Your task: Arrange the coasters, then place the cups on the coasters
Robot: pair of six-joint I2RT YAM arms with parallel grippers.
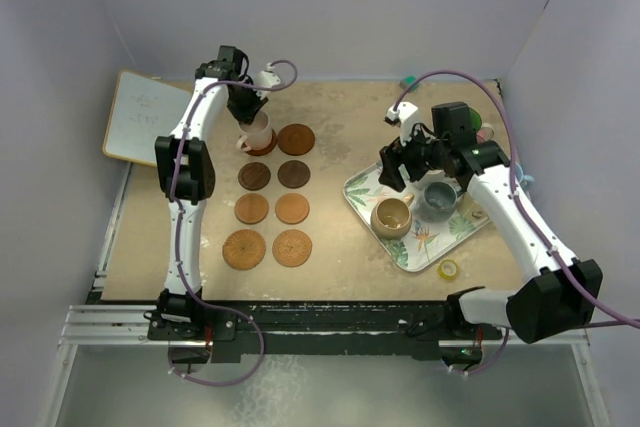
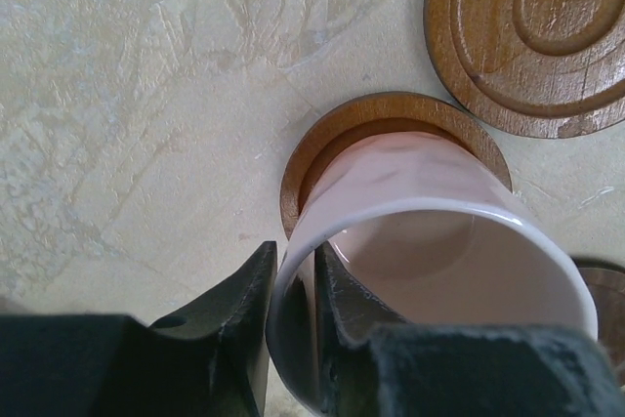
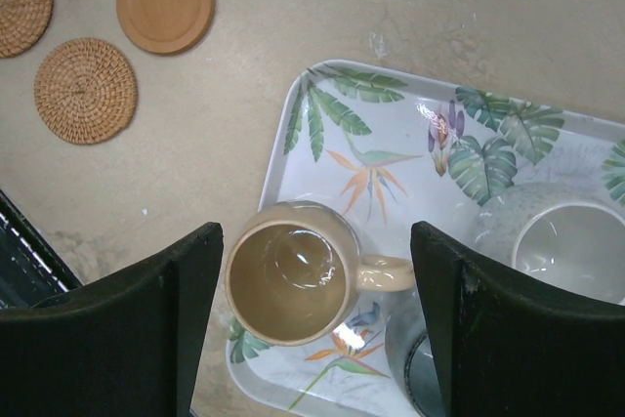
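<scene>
Pinched close under the lens, the glossy pink mug's (image 2: pixel 439 222) thin wall sat between the left tool's (image 2: pixel 293 275) black fingers, one inside and one outside. It stood upright, mouth up, on a dark ringed wooden coaster (image 2: pixel 332 134). The right tool (image 3: pixel 317 241) hung spread wide over the upright tan mug (image 3: pixel 283 280) on the leaf-patterned tray (image 3: pixel 391 124).

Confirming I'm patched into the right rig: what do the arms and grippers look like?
The left arm and right arm match: white tubular links, bulky black joint housings, and a purple cable looping along each. The left gripper and right gripper are matte black, with broad, wedge-shaped jaws. I see no lettering.
</scene>
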